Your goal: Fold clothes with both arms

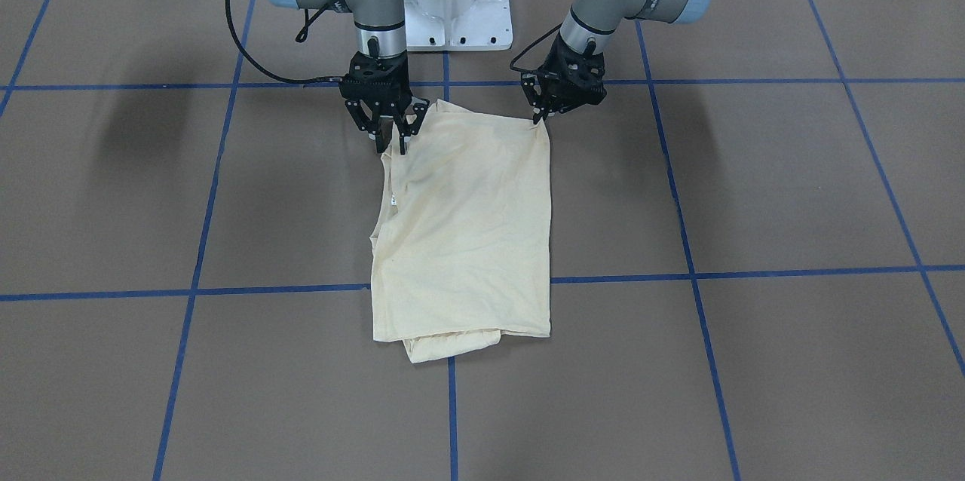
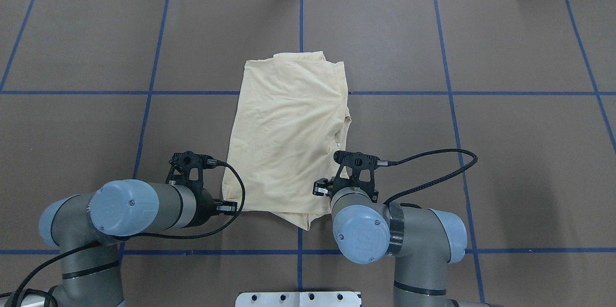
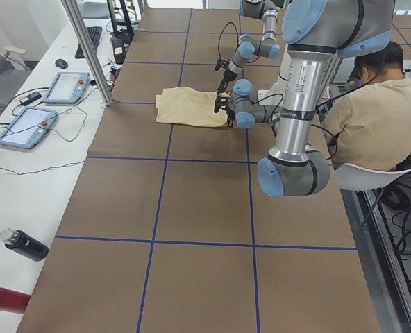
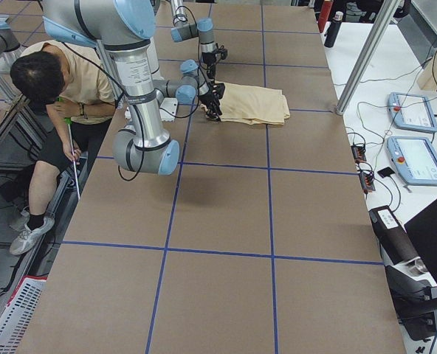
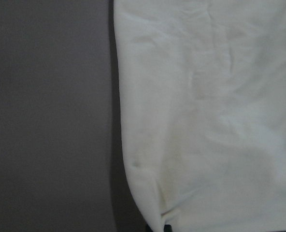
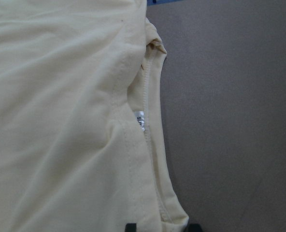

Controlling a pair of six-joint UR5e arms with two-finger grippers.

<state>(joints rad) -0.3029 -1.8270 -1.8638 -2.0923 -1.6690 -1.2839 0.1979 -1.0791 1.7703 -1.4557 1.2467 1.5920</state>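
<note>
A: The right gripper [image 1: 392,143], what is it doing?
B: It is standing partly open, its tips straddling the collar-side near corner of the shirt [image 1: 467,225]. The left gripper [image 1: 540,119] is touching the other near corner. It is pinching.
A: Why there?
B: Probably they are readying to lift that edge together for a fold. The shirt is lying folded mid-table [image 1: 754,179].
A: Counts?
B: Two grippers, one shirt, one white label [image 6: 140,120].

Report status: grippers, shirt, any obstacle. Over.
Left gripper and right gripper at the two robot-side corners of the shirt, left gripping, right still partly open. Shirt folded, flat on table. No obstacle seen near it.
</note>
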